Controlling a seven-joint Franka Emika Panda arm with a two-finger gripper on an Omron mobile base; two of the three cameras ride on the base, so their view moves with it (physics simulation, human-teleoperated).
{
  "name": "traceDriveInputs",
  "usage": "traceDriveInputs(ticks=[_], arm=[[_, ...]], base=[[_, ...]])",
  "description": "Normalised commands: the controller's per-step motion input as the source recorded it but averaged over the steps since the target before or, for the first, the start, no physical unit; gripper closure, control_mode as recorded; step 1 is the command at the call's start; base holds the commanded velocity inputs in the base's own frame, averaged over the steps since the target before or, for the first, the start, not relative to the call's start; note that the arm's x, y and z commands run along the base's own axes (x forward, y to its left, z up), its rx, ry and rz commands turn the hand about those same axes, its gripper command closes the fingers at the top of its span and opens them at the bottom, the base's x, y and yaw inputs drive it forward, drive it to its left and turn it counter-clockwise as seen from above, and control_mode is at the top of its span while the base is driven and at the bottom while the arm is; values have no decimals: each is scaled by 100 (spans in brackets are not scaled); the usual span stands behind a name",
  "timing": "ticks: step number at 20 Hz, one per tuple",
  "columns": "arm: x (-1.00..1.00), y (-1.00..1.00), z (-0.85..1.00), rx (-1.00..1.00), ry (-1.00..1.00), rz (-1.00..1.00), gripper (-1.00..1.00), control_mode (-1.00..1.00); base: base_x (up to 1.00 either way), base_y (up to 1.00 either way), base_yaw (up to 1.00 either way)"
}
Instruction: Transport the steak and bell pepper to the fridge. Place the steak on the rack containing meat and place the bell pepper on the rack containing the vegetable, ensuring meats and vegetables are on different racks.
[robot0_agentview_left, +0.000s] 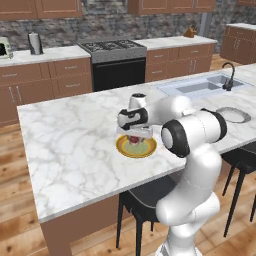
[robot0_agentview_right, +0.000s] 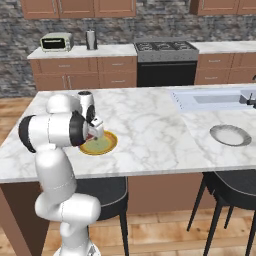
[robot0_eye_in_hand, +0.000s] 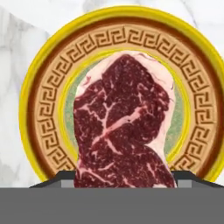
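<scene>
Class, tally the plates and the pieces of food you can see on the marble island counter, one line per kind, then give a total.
Yellow patterned plate: 1
Grey plate near the sink: 1
Steak, between the fingers just above the yellow plate: 1
Total: 3

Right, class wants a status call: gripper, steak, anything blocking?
Gripper low over the yellow-rimmed plate, fingers either side of the steak. Grip unconfirmed. Marble island counter around it, nothing blocking.
</scene>
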Motion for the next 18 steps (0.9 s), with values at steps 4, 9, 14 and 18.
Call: traceDriveInputs(ticks=[4, 9, 14, 18], arm=[[-64, -4, 100, 1, -15, 0, 100, -100], [-75, -12, 100, 0, 0, 0, 100, -100], [-78, -25, 96, 0, 0, 1, 100, -100], [-80, -40, 77, 1, 0, 6, 100, -100]], base=[[0, 0, 0], [0, 0, 0], [0, 0, 0], [0, 0, 0]])
